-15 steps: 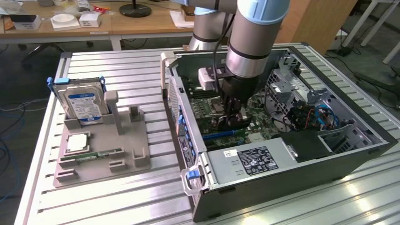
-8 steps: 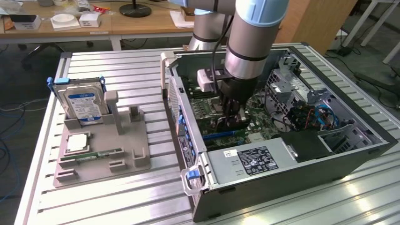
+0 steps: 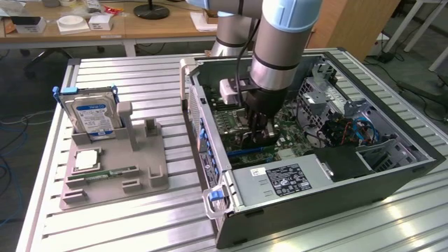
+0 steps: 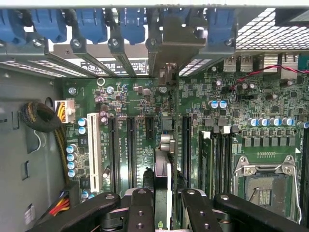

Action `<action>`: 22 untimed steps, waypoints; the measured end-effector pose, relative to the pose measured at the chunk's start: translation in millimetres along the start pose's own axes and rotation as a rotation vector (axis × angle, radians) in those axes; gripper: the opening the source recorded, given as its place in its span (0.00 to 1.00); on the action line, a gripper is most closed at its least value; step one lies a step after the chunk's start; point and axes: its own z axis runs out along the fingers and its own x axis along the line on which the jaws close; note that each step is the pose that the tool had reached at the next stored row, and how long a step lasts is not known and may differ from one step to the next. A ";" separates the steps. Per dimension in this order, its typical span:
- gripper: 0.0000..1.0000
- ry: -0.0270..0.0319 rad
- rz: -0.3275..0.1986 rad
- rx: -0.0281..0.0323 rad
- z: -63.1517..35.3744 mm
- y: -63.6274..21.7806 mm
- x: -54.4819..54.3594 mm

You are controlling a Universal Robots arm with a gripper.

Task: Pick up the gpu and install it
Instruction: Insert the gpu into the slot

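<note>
My gripper reaches down into the open computer case, just over the green motherboard. It is shut on the gpu, a thin dark card that appears edge-on between the two black fingers. The card stands upright over the long black expansion slots, and its silvery metal end lies against the rear slot openings of the case. In the exterior view the gpu is a dark sliver under the gripper, mostly hidden by the arm.
A grey fixture on the exterior view's left holds a blue-labelled hard drive, a processor chip and a green memory stick. Inside the case are the power supply, blue slot latches, a white slot and the processor socket.
</note>
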 end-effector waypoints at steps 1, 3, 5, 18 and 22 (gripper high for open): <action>0.27 0.0000 0.000 0.0000 0.3 0.2 0.0; 0.27 -0.0001 0.000 0.0000 1.1 0.4 0.0; 0.27 0.0000 0.000 0.0000 2.0 0.7 0.0; 0.27 0.0003 0.000 -0.0001 8.3 1.5 0.2; 0.27 0.0000 0.000 0.0000 8.4 1.5 0.1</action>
